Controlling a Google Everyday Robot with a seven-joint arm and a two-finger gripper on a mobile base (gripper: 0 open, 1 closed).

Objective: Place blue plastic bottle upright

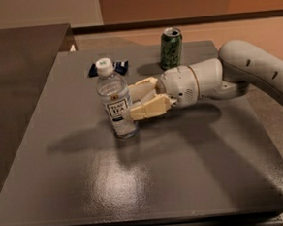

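Gripper (pixel 131 102) from 3 o'clock opens beside the near-upright blue plastic bottle (pixel 114 97) on the table (pixel 151 182), jaws wide apart; green soda can (pixel 171 48) at 1 o'clock.

Dark grey table (pixel 185 180) — blue plastic bottle (pixel 114 95) standing, green can (pixel 171 47), dark-blue wrapper (pixel 121 66) — pincer (pixel 131 104) beside bottle
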